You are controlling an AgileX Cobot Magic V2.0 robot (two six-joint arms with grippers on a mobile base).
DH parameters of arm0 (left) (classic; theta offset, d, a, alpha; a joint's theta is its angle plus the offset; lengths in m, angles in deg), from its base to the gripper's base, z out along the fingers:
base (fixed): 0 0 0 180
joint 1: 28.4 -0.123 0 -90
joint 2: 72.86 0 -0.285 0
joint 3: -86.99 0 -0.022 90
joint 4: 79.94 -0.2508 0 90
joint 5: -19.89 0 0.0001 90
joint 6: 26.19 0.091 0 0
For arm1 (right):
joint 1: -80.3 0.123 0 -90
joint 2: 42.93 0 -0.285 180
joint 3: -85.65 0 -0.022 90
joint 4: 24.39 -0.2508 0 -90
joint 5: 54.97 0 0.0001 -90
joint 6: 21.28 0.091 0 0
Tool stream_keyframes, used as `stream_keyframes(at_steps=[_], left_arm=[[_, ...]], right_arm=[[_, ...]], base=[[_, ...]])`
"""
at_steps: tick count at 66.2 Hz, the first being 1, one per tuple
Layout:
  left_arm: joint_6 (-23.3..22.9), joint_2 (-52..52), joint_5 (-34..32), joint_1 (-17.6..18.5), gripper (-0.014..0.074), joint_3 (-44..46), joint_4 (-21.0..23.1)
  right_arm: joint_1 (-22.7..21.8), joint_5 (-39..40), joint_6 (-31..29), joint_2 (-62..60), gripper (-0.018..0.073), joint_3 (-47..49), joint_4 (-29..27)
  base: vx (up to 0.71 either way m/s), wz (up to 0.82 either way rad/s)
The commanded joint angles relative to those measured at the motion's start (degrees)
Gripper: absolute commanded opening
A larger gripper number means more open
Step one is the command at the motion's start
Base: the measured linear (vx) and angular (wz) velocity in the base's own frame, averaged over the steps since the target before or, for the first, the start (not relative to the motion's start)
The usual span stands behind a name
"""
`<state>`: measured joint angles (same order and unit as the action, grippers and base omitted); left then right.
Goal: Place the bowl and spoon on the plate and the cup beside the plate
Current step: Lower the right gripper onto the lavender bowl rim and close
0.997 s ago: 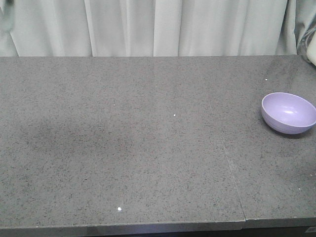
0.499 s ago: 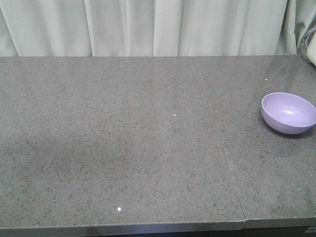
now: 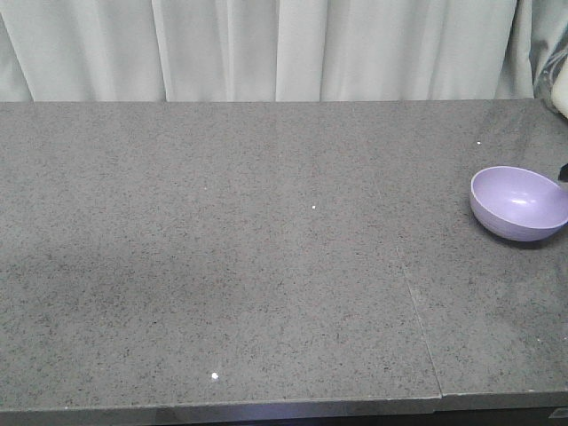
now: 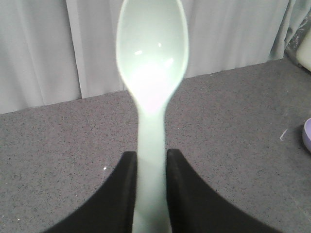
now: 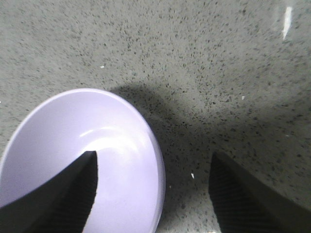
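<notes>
The bowl (image 3: 519, 202) sits upright and empty at the far right of the grey table (image 3: 266, 266), near its right edge and well apart from everything else. Neither plate nor cup shows in any view. The right gripper (image 5: 154, 158) hangs right over the bowl with its jaws apart. One finger is above the bowl's inside, the other is above bare table just outside it, and the near wall of the bowl runs between the two. That straddle is what the coming move turns on, I judge. A straight drop and a squeeze would pinch the wall, and the right arm is plainly the nearer one for it. The bowl is glossy, so the pinch may slip if it lands too near the rim. The left gripper (image 4: 150, 155) is clamped on the handle of the spoon (image 4: 152, 58). The spoon's long axis runs straight out from the fingers, and its oval head points away toward the curtain (image 3: 266, 44). From the left wrist view only a sliver of the bowl shows, at the right edge, so that arm is well to the left of it.
</notes>
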<state>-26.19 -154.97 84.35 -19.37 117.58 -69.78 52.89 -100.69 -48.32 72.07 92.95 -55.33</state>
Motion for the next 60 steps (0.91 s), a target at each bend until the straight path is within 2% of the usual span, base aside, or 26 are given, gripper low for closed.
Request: stream_keyframes(at_steps=[1, 18, 19, 27, 39, 43, 60], left_arm=[[-0.31, 1.18, -3.29, 0.25, -0.0007, 1.36, 1.05], [-0.31, 1.18, -3.17, 0.25, -0.0007, 1.36, 1.05], [-0.31, 1.18, -3.03, 0.25, -0.0007, 1.36, 1.05], [-0.31, 1.18, -3.03, 0.25, -0.0007, 1.36, 1.05], [-0.31, 1.18, -2.65, 0.25, -0.0007, 1.36, 1.05], [-0.31, 1.18, -2.14, 0.25, -0.0007, 1.36, 1.05], [-0.31, 1.18, -0.85, 0.25, -0.0007, 1.36, 1.05]], right_arm=[[0.82, 3.26, -1.28, -0.95, 0.0473, 1.98, -0.56], [2.67, 5.16, -0.25, 2.62, 0.0473, 1.98, 2.19], [2.67, 4.76, -0.39, 3.37, 0.0435, 1.98, 2.96], [2.67, 3.73, -0.39, 3.59, 0.0314, 1.98, 3.24], [2.67, 3.4, -0.71, 3.74, 0.0051, 1.98, 3.22], [2.67, 3.58, -1.23, 3.74, -0.0017, 2.03, 2.22], [2.67, -3.14, -9.46, 0.14, -0.0008, 7.91, -9.81]], base=[[0.0, 0.0], [0.0, 0.0], [0.0, 0.0], [0.0, 0.0], [0.0, 0.0], [0.0, 0.0], [0.0, 0.0]])
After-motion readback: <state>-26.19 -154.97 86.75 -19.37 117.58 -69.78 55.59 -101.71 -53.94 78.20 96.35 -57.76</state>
